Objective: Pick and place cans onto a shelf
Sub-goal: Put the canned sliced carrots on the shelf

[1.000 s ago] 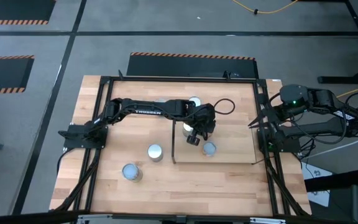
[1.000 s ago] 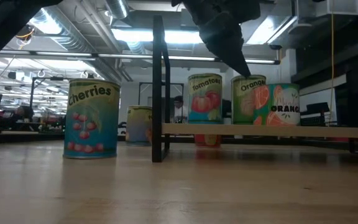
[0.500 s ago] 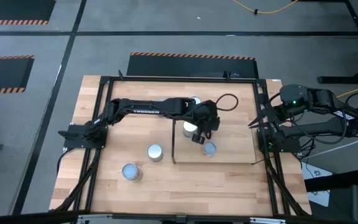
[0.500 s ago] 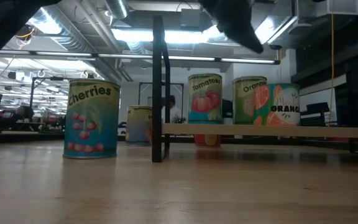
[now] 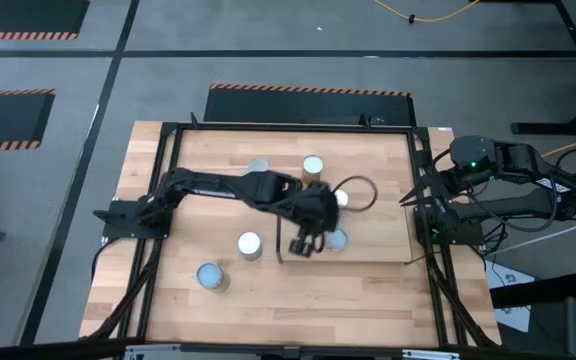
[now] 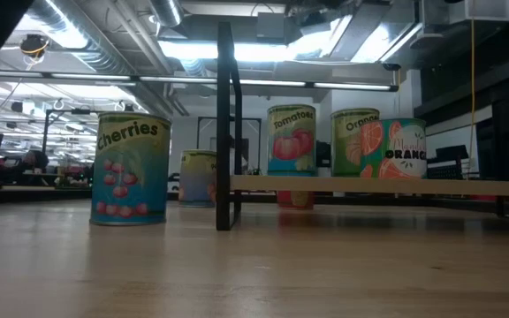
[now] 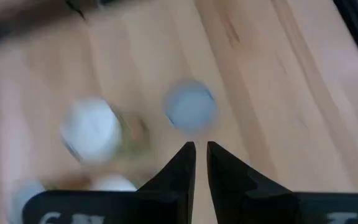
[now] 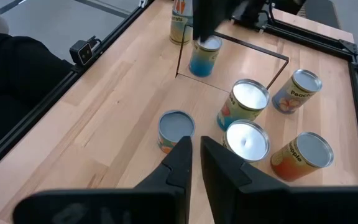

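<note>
My left gripper [image 5: 306,243] [image 7: 201,154] is shut and empty, high above the shelf's dark upright panel [image 5: 280,235] [image 6: 226,124]. A pale-blue-topped can [image 5: 336,240] [image 7: 190,113] stands just beyond its fingertips on the shelf board [image 5: 378,240] [image 6: 387,185]. In the low view the Tomatoes can [image 6: 292,140] and two orange cans [image 6: 354,141] stand upright on the board. Another shelf can [image 5: 340,198] is half hidden by the arm. My right gripper [image 5: 413,192] [image 8: 196,152] waits shut at the table's right edge.
Off the shelf, two cans [image 5: 258,165] [image 5: 313,165] stand at the far side. Three more [image 5: 249,243] [image 5: 209,276] stand near the front left, one of them the Cherries can [image 6: 131,168]. Black frame rails [image 5: 158,180] line the table's sides.
My left gripper has risen from just above the orange can on the shelf, out of the low view. It has gone toward the table's near edge, to above the upright panel. The cans on the shelf have stayed in place.
</note>
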{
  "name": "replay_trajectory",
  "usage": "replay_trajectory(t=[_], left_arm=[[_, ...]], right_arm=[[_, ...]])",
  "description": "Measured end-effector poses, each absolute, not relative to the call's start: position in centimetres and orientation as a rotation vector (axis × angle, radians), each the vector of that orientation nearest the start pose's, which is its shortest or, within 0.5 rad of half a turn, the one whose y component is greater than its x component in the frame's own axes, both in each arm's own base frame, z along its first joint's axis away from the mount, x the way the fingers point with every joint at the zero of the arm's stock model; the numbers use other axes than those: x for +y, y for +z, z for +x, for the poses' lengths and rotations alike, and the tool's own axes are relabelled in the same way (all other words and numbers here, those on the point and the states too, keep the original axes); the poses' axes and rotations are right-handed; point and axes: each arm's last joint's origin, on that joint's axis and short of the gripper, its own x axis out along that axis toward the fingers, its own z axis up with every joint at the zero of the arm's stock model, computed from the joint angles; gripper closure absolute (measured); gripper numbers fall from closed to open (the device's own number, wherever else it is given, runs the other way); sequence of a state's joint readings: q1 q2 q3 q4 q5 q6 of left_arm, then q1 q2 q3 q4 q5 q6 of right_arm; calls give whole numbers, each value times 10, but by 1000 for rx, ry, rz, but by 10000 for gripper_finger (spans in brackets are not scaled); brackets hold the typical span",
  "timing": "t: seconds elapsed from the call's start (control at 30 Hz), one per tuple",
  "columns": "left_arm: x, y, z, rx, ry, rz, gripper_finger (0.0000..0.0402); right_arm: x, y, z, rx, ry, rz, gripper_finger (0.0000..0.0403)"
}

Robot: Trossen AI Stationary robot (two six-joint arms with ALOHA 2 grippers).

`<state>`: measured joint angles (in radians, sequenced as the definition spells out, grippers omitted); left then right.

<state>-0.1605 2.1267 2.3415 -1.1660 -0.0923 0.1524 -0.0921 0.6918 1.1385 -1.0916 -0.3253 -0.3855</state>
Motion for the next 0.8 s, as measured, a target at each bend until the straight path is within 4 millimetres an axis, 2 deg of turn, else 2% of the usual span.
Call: replay_trajectory(t=[0.27,0.4,0.5,0.63,0.8], left_arm=[[-120,353,404,1145,-135,180,369],[-132,356,380,1235,42,220,369],[-139,369,364,1182,160,213,369],[-150,386,341,1126,178,156,369],[-164,393,313,1067,265,91,369]], right_arm=[[1,374,88,583,341,-230,364],[1,374,88,583,341,-230,364],[1,374,88,583,342,-230,364],[1,374,88,583,342,-231,364],[1,374,88,583,342,-231,364]])
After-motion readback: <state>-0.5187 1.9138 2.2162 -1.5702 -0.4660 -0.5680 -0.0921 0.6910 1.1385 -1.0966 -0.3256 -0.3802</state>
